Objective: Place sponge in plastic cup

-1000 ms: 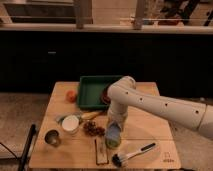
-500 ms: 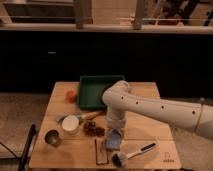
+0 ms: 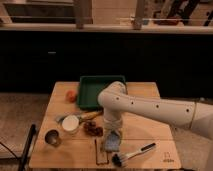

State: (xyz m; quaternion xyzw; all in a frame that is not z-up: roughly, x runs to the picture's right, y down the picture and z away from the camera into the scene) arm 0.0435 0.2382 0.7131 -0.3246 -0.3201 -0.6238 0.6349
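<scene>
blue-grey sponge (image 3: 112,142) sits at the gripper (image 3: 113,138), low over the wooden table (image 3: 150,135) near its front edge, arm reaching down from the right. cannot tell if it is gripped or resting. no green cup can be made out. brush (image 3: 131,154) just right, white cup (image 3: 70,123) and metal cup (image 3: 52,137) left, green tray (image 3: 95,90) behind.

Gripper (image 3: 113,136) low over wooden table (image 3: 150,127), sponge (image 3: 112,142) at its tip. Green tray (image 3: 100,90) behind arm. White cup (image 3: 71,123), metal cup (image 3: 52,137) left; brush (image 3: 131,153) right.
</scene>
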